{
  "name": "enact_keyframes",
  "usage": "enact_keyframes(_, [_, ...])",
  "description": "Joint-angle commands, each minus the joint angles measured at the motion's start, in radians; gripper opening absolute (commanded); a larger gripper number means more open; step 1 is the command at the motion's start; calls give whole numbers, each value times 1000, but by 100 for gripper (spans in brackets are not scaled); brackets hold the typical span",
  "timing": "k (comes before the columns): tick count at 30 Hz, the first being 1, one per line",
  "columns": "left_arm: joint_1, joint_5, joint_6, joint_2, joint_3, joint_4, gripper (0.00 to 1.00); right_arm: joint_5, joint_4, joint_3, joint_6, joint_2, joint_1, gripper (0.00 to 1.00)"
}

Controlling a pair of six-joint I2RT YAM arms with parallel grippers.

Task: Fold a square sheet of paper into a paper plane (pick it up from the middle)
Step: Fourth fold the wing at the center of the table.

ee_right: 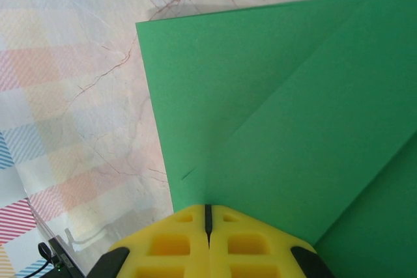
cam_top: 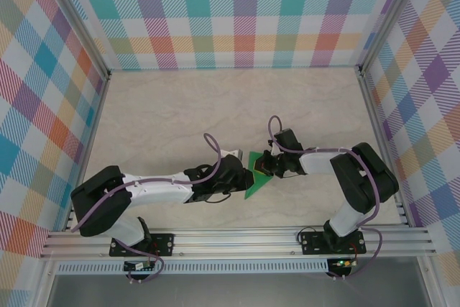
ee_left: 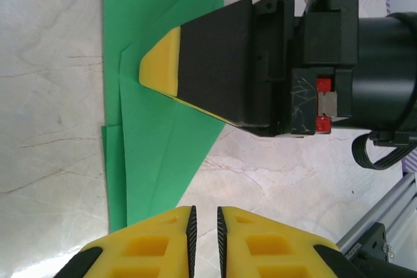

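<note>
The square sheet of paper (cam_top: 255,185) is green and folded into layered pointed flaps, lying flat on the table between the two arms. My right gripper (ee_right: 208,208) is shut, and its yellow tip (ee_left: 159,69) presses down on the paper (ee_left: 163,141) near a diagonal crease. Folded edges run across the sheet (ee_right: 293,96) in the right wrist view. My left gripper (ee_left: 204,209) hovers just off the paper's near edge with a narrow gap between its fingers. Bare table shows through that gap and nothing is held. In the top view the left gripper (cam_top: 244,176) and right gripper (cam_top: 263,166) almost meet over the sheet.
The marble-pattern table (cam_top: 180,113) stretches back to checkered walls (cam_top: 237,12) on three sides. An aluminium rail (cam_top: 237,239) carrying both arm bases runs along the near edge. Purple cables loop over each arm.
</note>
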Motion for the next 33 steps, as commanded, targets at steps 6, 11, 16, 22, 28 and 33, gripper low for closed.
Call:
enact_keyframes(6, [-7,11,-17,93,17,78,17,40,-19,-26,34,59,3,2])
enact_keyframes(11, [-6,45,-15,172,46,125,16,43,-28,-31,32,40,3,3])
enact_keyframes(16, [-1,48,-13,234,64,133,16,45,-44,-37,18,23,3,3])
enact_keyframes(22, [-5,52,-39,248,24,130,15,30,-80,-26,-13,-5,3,4])
enact_keyframes(28, [-21,73,-65,250,-35,188,15,13,-121,-4,-35,-60,3,5])
enact_keyframes(33, [-30,74,-58,242,-39,175,14,-6,-159,17,-60,-87,3,7])
